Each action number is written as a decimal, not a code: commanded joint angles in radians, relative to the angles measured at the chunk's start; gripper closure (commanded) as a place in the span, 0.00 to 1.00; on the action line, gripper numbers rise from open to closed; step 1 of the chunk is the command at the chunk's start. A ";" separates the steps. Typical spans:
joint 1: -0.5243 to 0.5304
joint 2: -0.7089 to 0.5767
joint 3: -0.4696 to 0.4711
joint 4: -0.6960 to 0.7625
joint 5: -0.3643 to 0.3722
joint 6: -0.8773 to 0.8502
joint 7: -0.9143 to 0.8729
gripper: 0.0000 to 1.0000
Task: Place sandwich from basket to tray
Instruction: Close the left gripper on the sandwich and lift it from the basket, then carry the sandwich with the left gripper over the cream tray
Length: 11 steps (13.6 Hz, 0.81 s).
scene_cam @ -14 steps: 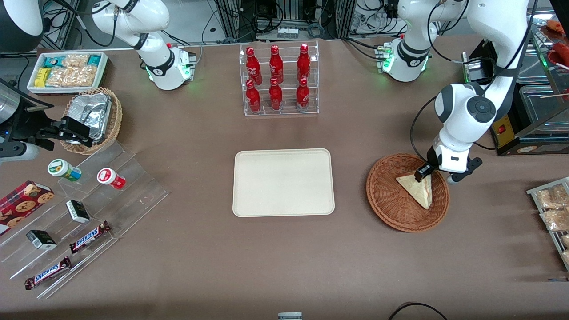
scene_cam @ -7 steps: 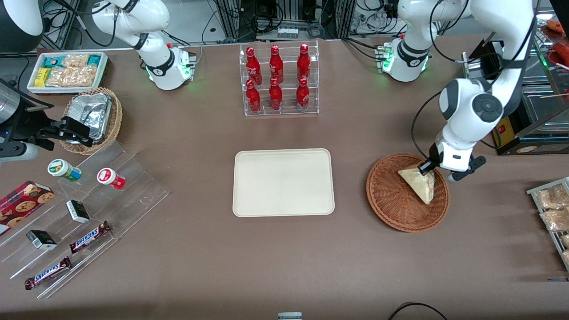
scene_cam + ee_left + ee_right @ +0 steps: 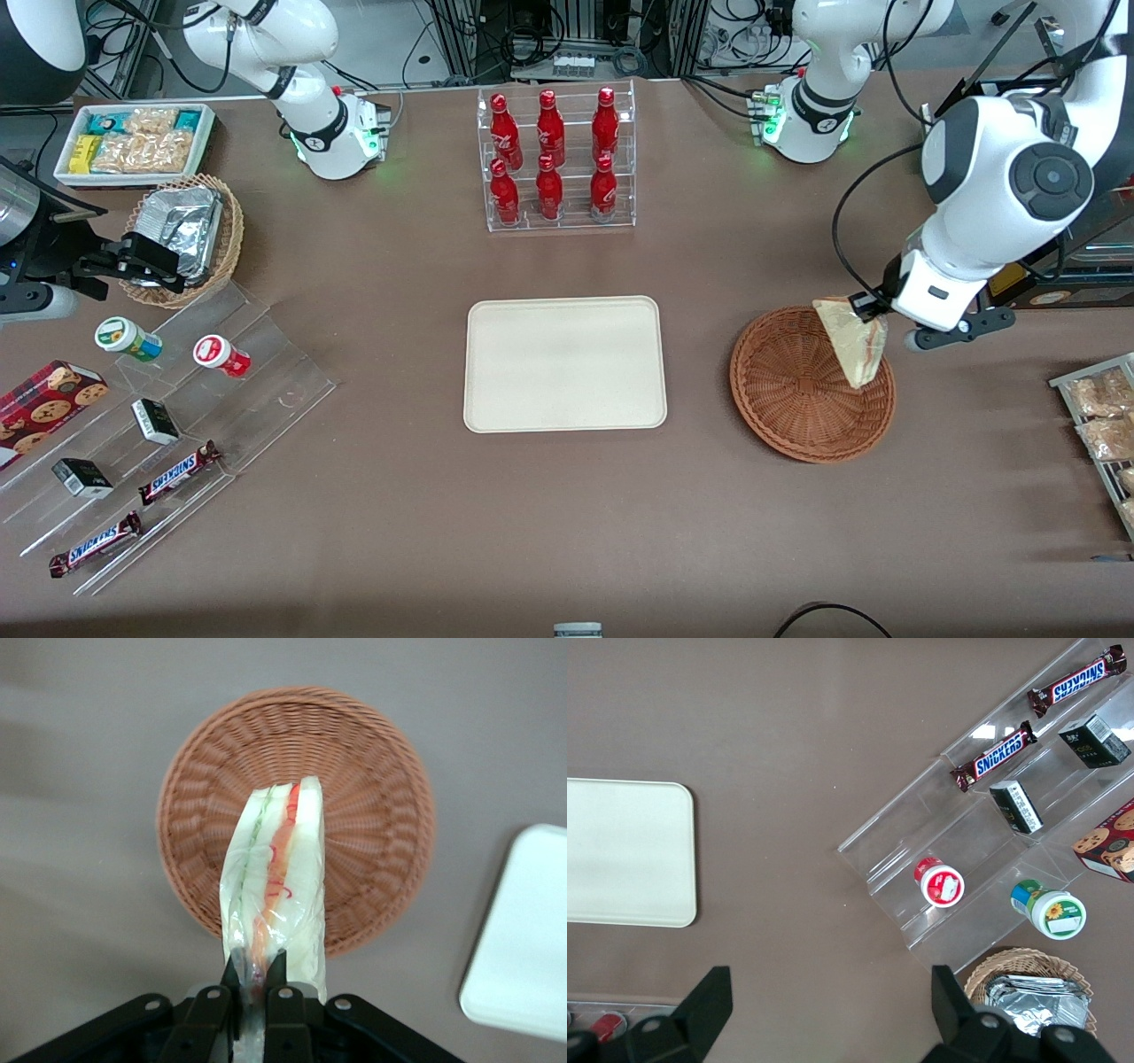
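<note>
White arm (image 3: 992, 190) w/ grey joint caps, black gripper (image 3: 255, 990).

Tray (image 3: 629, 853) beside clear stepped snack rack (image 3: 992, 815)

Woven wicker basket (image 3: 797, 399), matt tray (image 3: 564, 363), glossy-wrapped sandwich (image 3: 276, 886).

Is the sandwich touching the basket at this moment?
Apart. The left wrist view shows the sandwich hanging from the end effector, clear above the basket.
</note>
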 commanded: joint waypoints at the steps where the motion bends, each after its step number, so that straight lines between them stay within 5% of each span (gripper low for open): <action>1: 0.002 0.049 -0.091 0.027 0.048 -0.008 0.027 1.00; 5: 0.003 0.147 -0.251 0.066 0.114 0.017 -0.095 1.00; 11: 0.002 0.354 -0.470 0.177 0.358 0.022 -0.564 1.00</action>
